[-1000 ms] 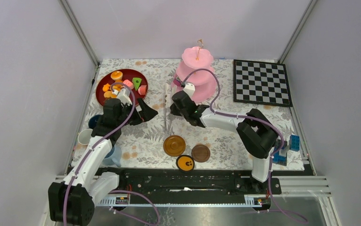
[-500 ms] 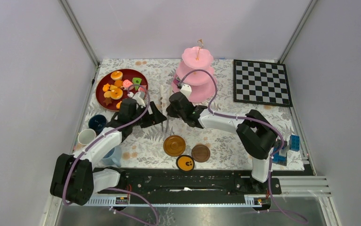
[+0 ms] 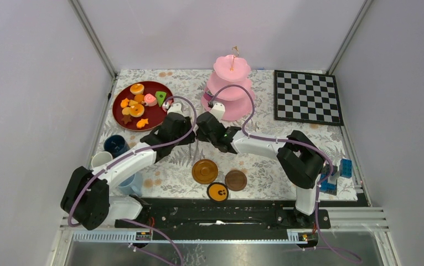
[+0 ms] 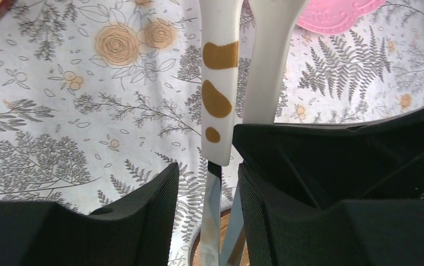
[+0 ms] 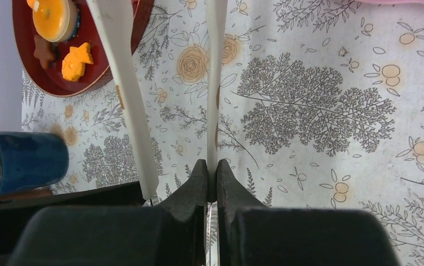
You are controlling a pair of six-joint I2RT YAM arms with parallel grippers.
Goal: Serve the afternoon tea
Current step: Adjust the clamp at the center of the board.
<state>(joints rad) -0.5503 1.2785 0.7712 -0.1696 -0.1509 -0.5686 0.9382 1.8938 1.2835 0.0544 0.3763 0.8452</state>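
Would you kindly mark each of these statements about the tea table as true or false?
1. The toy pastries lie on the dark red round plate. True.
2. The black-and-white chessboard lies at the table's far left. False: it lies at the far right.
3. The right gripper is shut on one arm of the white plastic tongs. True.
4. The left gripper carries a pastry. False: its open jaws straddle the tongs.

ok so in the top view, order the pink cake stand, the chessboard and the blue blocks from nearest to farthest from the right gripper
From the right gripper:
1. pink cake stand, just behind it, mid-table.
2. chessboard, back right corner.
3. blue blocks, right edge, near side, beyond the arm's own elbow.
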